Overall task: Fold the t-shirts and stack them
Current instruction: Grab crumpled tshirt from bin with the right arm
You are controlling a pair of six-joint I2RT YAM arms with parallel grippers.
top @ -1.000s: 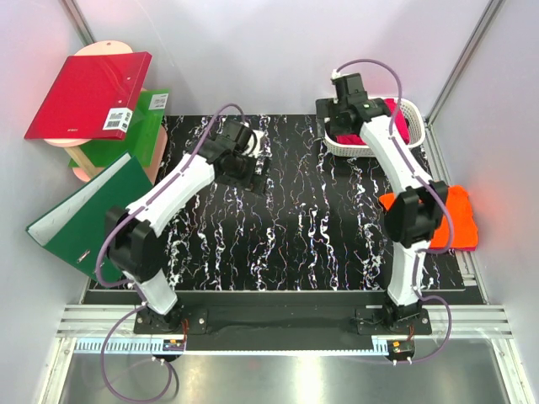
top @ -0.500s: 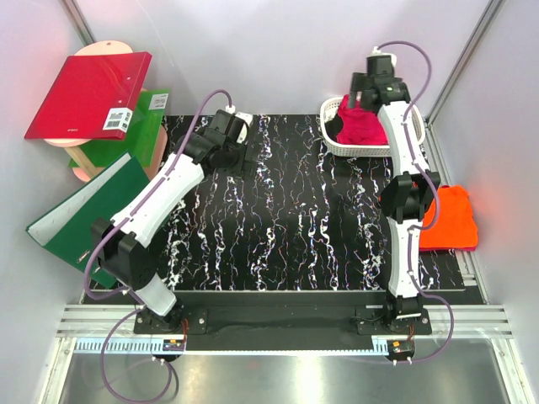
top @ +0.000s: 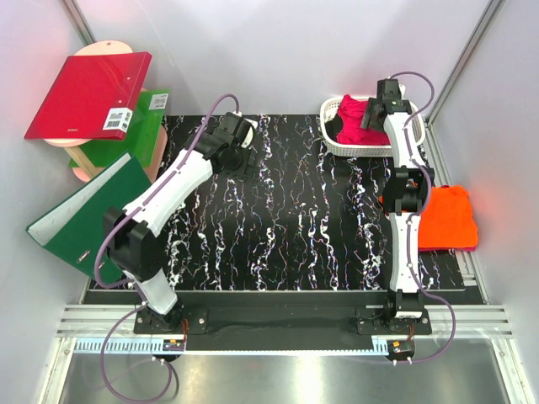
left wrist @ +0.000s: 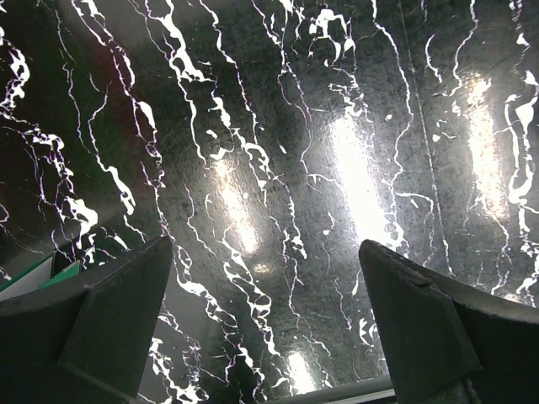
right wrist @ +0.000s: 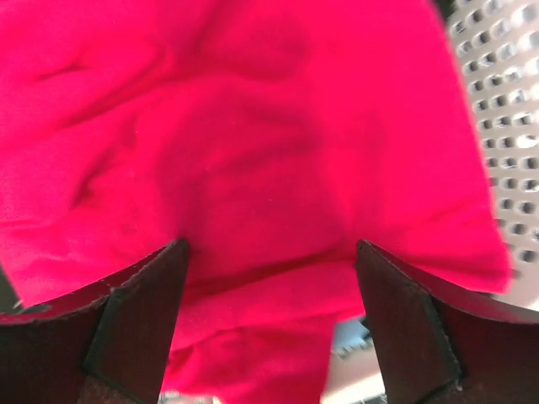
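Note:
The magenta-pink t-shirt [top: 352,123] lies crumpled in a white perforated basket [top: 335,145] at the back right of the table. My right gripper [top: 373,111] is open just above it; in the right wrist view the gripper [right wrist: 271,246] has pink cloth [right wrist: 253,143] spread between and under its fingers. The basket wall [right wrist: 505,126] shows at the right. The bright orange t-shirt [top: 448,217] lies folded at the table's right edge, beside the right arm. My left gripper [top: 242,151] is open and empty over the black marbled table [left wrist: 278,151] at the back left.
A red ring binder [top: 88,94] rests on a wooden stand at the far left, with green binders [top: 88,215] leaning below it. Grey walls close in on both sides. The black marbled table [top: 286,227] lies between the arms.
My right arm has swung from the basket's left side to its right and now sits over the magenta shirt. My left gripper has moved back and left a little.

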